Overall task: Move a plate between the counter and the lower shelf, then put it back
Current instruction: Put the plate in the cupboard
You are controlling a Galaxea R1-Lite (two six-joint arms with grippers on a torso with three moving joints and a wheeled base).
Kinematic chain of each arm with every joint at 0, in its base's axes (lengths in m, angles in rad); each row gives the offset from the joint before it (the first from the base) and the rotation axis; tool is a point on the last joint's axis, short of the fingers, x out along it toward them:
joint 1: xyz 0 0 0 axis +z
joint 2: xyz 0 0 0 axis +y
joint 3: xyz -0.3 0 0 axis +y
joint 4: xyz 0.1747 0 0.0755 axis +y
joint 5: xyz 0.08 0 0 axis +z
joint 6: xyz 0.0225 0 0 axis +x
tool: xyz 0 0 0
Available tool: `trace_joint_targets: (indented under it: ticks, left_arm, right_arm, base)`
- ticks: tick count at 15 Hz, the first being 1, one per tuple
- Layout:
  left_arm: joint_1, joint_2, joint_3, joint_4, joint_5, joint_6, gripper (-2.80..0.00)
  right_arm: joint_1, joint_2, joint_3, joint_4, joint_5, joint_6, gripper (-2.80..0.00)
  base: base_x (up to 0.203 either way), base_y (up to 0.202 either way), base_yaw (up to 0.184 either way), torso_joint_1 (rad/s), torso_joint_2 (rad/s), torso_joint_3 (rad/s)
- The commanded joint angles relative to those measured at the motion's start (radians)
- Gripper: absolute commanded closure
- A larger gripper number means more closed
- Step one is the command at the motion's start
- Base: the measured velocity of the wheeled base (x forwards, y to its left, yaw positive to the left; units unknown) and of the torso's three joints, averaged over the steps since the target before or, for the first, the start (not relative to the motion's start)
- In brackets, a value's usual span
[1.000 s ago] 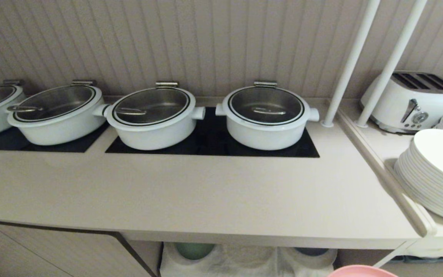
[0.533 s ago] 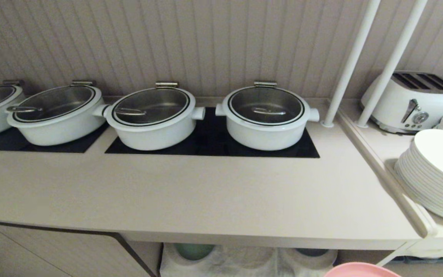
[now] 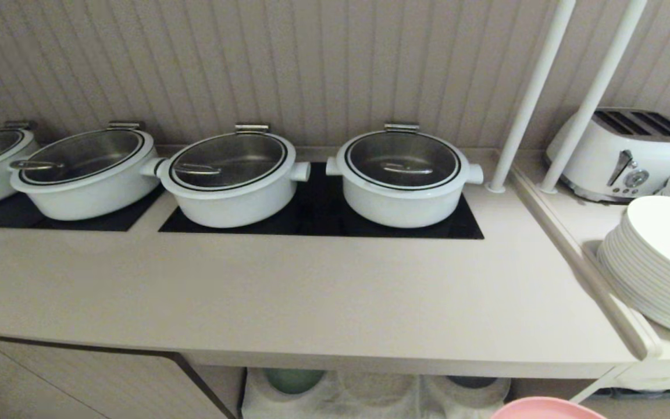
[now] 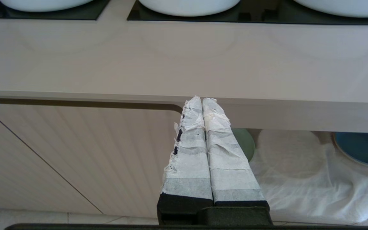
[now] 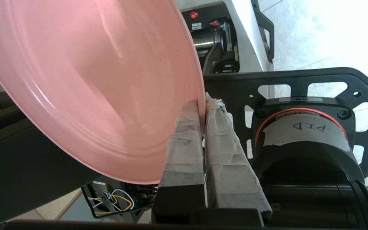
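The counter (image 3: 323,302) lies below and ahead of the right gripper (image 5: 203,105), which pinches the plate (image 5: 85,83) by its rim, seemingly above counter level. The left gripper (image 4: 202,103), pressed together empty, idles.

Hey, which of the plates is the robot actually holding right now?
The round glossy salmon-pink plate, pinched at its rim by the right pincer. The green plate and blue plate lie on the lower shelf's white cloth.

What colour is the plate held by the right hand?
Salmon pink plate; clearest in the right wrist view.
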State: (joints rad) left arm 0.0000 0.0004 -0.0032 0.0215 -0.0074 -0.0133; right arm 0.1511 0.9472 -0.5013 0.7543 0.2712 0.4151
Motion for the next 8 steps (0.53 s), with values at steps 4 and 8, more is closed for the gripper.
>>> trace_joint_targets:
  ticks: [4, 8]
  left_arm:
    - [0.0, 0.0, 0.0, 0.0, 0.0, -0.001, 0.0]
    - [0.0, 0.0, 0.0, 0.0, 0.0, -0.001, 0.0]
  right_arm:
    - [0.001, 0.005, -0.001, -0.001, 0.002, 0.002, 0.0]
    - [0.001, 0.01, 0.001, -0.006, 0.046, 0.022, 0.0]
  base:
    - [0.0, 0.0, 0.0, 0.0, 0.0, 0.0]
    - [0.0, 0.0, 0.0, 0.0, 0.0, 0.0]
